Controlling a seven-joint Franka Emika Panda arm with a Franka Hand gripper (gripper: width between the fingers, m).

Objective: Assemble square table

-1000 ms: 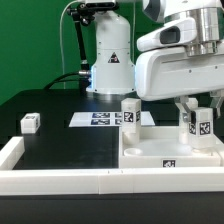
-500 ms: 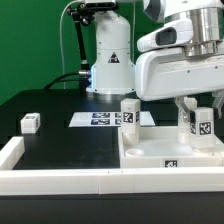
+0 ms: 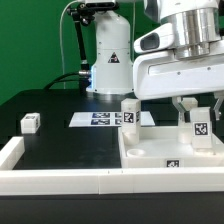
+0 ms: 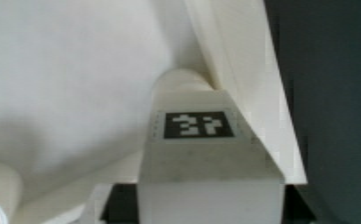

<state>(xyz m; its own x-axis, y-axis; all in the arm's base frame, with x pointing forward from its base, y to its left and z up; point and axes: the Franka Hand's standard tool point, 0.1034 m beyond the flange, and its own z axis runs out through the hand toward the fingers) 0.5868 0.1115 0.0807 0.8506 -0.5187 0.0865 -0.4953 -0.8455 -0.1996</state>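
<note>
The square table's white slab (image 3: 150, 153) lies tray-like at the exterior view's right, a tag on its front side. My gripper (image 3: 197, 106) is shut on a white tagged leg post (image 3: 198, 128), holding it upright over the slab's near right corner. In the wrist view the same leg post (image 4: 202, 140) runs out from between the dark fingers (image 4: 127, 200), its tip against the slab's raised corner rim (image 4: 227, 50). My gripper (image 4: 202, 208) clamps both of its sides. A second leg post (image 3: 129, 112) stands upright at the slab's far left corner. A third leg post (image 3: 29, 122) lies apart on the black table.
The marker board (image 3: 98, 118) lies flat behind the slab. A long low white wall (image 3: 60, 180) borders the front and the exterior view's left. The arm's white base (image 3: 108, 60) stands at the back.
The hand has turned and the held leg post sits at the same height over the slab's corner. The grip is unchanged.
</note>
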